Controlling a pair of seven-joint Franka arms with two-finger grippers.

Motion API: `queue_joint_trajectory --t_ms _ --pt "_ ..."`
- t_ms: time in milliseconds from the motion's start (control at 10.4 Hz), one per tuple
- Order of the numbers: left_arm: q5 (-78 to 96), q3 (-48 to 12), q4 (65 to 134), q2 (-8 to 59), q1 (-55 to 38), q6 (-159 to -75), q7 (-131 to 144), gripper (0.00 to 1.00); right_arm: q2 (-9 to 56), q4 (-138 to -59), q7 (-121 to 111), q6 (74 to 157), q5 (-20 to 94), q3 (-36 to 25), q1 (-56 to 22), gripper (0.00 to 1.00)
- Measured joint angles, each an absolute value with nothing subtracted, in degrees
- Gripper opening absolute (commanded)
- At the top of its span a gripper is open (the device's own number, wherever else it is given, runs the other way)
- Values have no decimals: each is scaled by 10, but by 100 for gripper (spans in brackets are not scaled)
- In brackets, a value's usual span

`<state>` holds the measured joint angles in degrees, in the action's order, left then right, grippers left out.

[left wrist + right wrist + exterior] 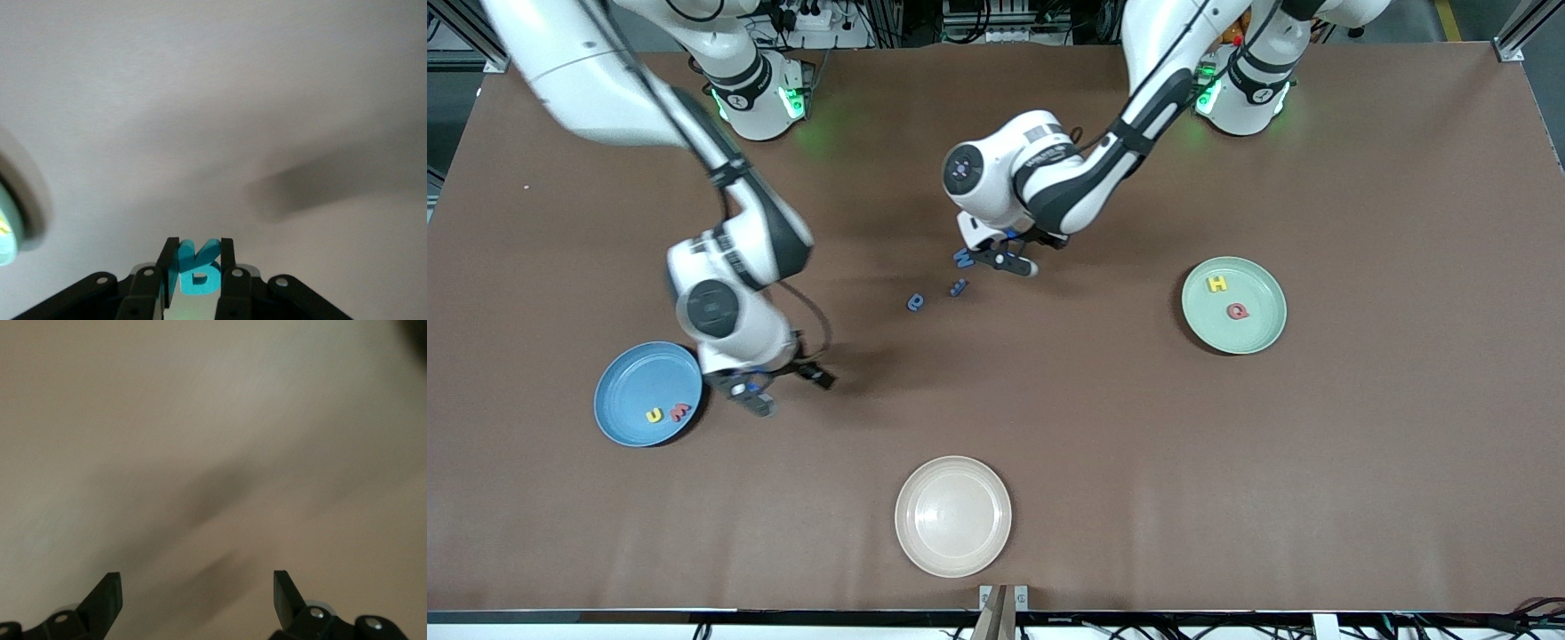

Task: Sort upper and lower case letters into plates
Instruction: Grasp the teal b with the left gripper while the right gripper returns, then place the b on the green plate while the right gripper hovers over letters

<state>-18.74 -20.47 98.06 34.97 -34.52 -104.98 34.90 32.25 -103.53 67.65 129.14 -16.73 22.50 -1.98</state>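
Left gripper [980,253]: clenched on a blue letter [195,268], held up in the air over the brown table [1360,462], a little farther from the front camera than the three loose letters. It could be an R or a W; the pinch hides too much of it for me to say.

Right gripper [781,389]: jaws spread wide and empty, hanging just beside the blue plate [627,382], on the side toward the table's middle. This arm is on the move.

Blue plate: near the right arm's end of the table. It holds a yellow u [655,414] and a red letter [680,411] side by side (the red one reads like an m lying on its side).

Green plate [1258,336]: near the left arm's end. It holds a yellow H [1216,284] and a red Q [1237,311], close together but apart.

Loose letters: three small blue ones lie on the bare table near the middle, close to each other and well apart from both plates.

White plate [953,516]: nearest the front camera, nothing in it, and not part of the sorting as far as I can judge.

Progress: four letters sit in plates, capitals in green, small ones in blue. One is in hand and not yet delivered; three wait on the table. I'd call it about halfway.
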Motion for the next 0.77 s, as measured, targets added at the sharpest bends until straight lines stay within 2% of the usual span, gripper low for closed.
queue_joint_trajectory --t_ms 288,767 --pt "-207 -204 1044 301 -269 -1082 229 5 328 -1035 782 1304 -142 211 -136 100" --pt "-256 -204 1202 250 -119 -1267 92 4 358 -1035 871 1321 -141 184 -285 100"
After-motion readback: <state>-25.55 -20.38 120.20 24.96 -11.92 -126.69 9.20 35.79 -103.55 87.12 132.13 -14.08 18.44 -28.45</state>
